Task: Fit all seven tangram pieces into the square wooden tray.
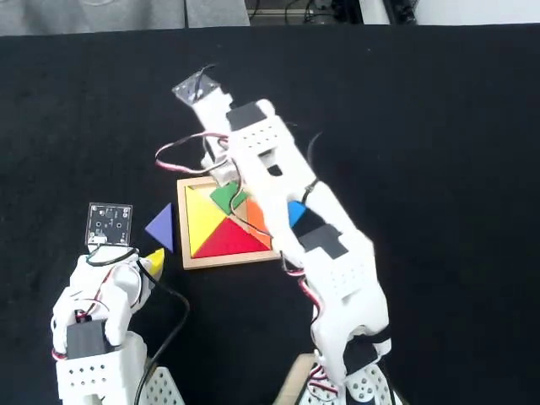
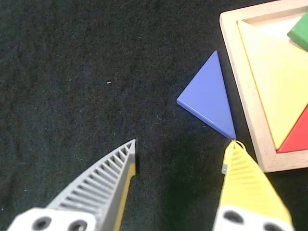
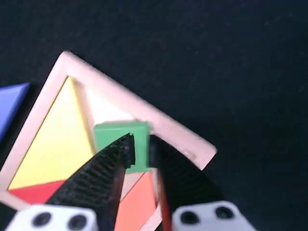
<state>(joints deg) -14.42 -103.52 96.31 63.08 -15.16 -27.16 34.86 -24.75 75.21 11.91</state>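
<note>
A black desk [image 1: 439, 126] carries everything. The right arm [image 1: 337, 270] stretches over the tray's right side. The left arm [image 1: 93, 337] sits well apart from the tray, on the side where the loose piece lies.

The square wooden tray [image 1: 180, 221] lies flat on the desk. Inside it, a large yellow triangle [image 1: 202, 221] lies along the rim nearest the left arm, and a red triangle [image 1: 229, 240] lies along the rim nearest both arm bases, the two meeting at the tray's centre. A violet-blue triangle [image 1: 161, 226] lies on the desk just outside the tray, one long edge close beside the rim. An orange piece [image 1: 255, 215] lies in the tray beside the red one, partly under the right arm. A blue piece [image 1: 295, 211] shows at the tray's opposite rim, mostly hidden by that arm.

The right tool [image 3: 139, 142] is nearly shut over a green piece [image 3: 115, 132] in the tray's far part, near the rim. The left tool [image 2: 184, 142] is spread wide, its yellow fingertip [image 2: 234, 144] at a corner of the violet-blue triangle, just beside the tray.
</note>
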